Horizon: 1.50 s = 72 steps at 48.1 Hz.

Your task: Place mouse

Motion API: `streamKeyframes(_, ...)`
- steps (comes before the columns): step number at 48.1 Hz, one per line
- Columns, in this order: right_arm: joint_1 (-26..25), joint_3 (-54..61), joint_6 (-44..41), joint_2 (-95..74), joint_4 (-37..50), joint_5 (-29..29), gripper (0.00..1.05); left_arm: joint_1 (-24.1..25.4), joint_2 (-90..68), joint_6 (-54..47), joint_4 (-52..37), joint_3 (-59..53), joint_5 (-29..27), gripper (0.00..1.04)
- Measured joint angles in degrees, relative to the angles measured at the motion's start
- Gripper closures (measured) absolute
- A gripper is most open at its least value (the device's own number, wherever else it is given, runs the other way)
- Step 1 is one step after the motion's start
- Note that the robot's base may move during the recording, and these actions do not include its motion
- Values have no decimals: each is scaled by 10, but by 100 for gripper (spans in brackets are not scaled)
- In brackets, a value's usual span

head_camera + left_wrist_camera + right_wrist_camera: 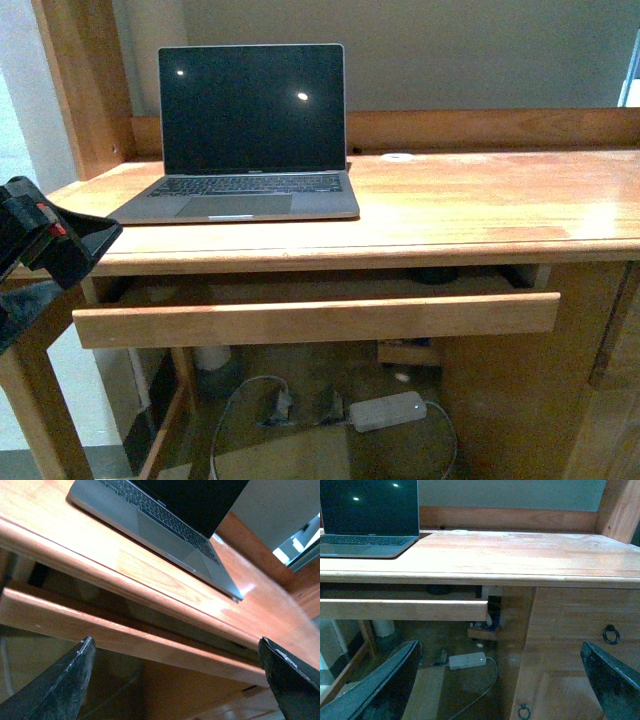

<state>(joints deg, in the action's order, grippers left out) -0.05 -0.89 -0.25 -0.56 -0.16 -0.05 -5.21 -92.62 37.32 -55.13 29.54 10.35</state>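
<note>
The mouse (435, 274) shows only as a small dark rounded shape in the pulled-out drawer (315, 318), mostly hidden under the desk top; in the right wrist view the mouse (440, 589) sits in the same shadowed gap. My left gripper (55, 240) hangs at the desk's front left corner. In its own view the left gripper (175, 680) is open, at about the height of the desk top. My right gripper (497, 680) is open, well back from the desk, and is out of the front view.
An open laptop (245, 140) stands on the left of the wooden desk top (480, 205). A white power brick (388, 410) with its cable lies on the floor under the desk. A cabinet door with ring pulls (611, 634) is at the right.
</note>
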Motion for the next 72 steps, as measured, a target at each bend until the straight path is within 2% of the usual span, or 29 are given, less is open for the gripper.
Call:
streamKeyframes(5, 0, 0, 0, 0, 0, 0, 7, 13, -35, 110, -10, -2, -6, 7)
streamKeyframes(11, 0, 0, 0, 0, 0, 0, 7, 13, -34, 160, -14, -6, -6, 7)
streamKeyframes(25, 0, 0, 0, 0, 0, 0, 7, 13, -41, 197, -25, 0, -1, 7)
streamKeyframes(38, 0, 0, 0, 0, 0, 0, 7, 31, -190, 272, -94, 79, 16, 7)
streamKeyframes(47, 0, 0, 0, 0, 0, 0, 7, 39, -268, 307, -99, 139, 35, 7)
streamKeyframes(72, 0, 0, 0, 0, 0, 0, 7, 46, -373, 336, -97, 207, 14, 7)
